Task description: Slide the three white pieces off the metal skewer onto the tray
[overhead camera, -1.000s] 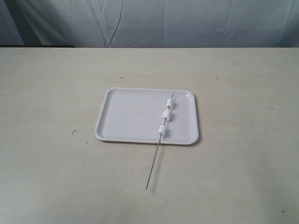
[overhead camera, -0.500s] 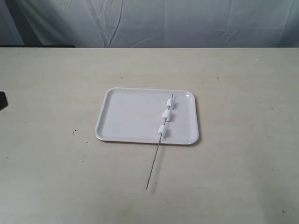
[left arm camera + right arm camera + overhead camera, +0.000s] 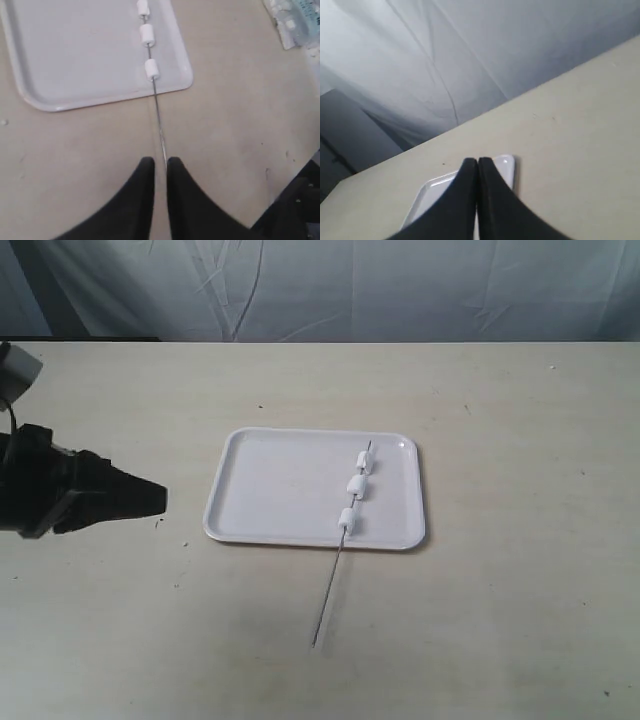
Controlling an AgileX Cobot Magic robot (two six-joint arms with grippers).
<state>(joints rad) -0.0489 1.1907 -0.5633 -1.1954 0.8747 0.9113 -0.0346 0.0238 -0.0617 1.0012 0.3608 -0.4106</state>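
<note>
Your left end effector, empty and barely parted, faces the metal skewer; beyond, the three white pieces sit on the tray. Pinch the thin, probably slippery bare stem; the pieces look soft.

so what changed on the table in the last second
The left end effector moved in from the left edge toward the tray, holding nothing. The metal skewer, the three white pieces and the tray stayed put.

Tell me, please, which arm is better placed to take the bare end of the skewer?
Left, probably. The left claw hangs above the table in line with the skewer; the right claw sees only a tray corner.
</note>
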